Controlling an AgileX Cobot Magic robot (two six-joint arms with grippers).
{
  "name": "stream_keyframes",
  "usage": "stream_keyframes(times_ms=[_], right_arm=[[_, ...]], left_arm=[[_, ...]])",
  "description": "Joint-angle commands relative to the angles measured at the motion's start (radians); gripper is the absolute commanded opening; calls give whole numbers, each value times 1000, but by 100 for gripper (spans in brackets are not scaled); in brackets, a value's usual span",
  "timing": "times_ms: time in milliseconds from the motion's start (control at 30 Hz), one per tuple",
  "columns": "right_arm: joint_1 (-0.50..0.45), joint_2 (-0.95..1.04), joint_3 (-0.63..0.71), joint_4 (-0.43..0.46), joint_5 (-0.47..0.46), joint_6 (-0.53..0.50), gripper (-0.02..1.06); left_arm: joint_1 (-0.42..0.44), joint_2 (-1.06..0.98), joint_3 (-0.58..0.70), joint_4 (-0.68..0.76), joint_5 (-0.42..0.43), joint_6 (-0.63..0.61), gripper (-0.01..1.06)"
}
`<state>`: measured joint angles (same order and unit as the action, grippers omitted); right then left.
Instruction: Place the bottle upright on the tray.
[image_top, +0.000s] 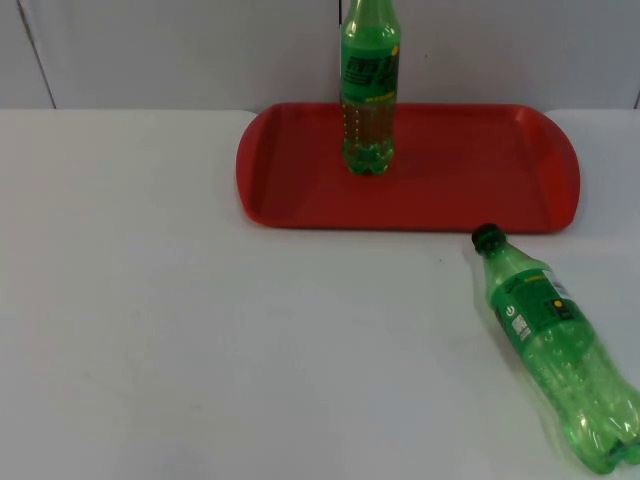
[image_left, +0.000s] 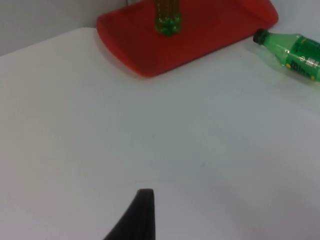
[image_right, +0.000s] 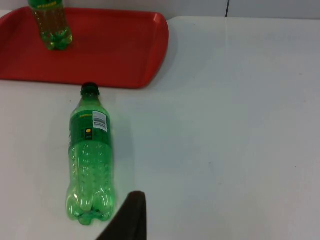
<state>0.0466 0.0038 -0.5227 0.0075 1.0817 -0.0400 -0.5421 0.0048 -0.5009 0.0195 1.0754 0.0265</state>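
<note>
A green bottle (image_top: 555, 340) lies on its side on the white table, in front of the red tray's (image_top: 470, 170) right end, its black cap toward the tray. A second green bottle (image_top: 368, 100) stands upright on the tray's left half. In the right wrist view the lying bottle (image_right: 90, 160) is close, with my right gripper (image_right: 131, 215) high above the table and well away from the bottle. My left gripper (image_left: 142, 210) hangs above bare table, well away from the tray (image_left: 210, 35) and the lying bottle (image_left: 295, 50).
The tray sits at the table's far side against the grey partition wall (image_top: 150, 50). Bare white table (image_top: 200, 330) spreads across the left and the front. The lying bottle's base is near the table's right front.
</note>
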Motion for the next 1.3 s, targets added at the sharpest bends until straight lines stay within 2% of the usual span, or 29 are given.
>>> stream_keyframes(times_ms=[0,1267], right_arm=[[-5,-4,7,3,-4,2,105],[-5,-4,7,3,-4,2,105]], left_arm=[[-6,-5,5,-12,-1,7,105],[-6,-5,5,-12,-1,3,105]])
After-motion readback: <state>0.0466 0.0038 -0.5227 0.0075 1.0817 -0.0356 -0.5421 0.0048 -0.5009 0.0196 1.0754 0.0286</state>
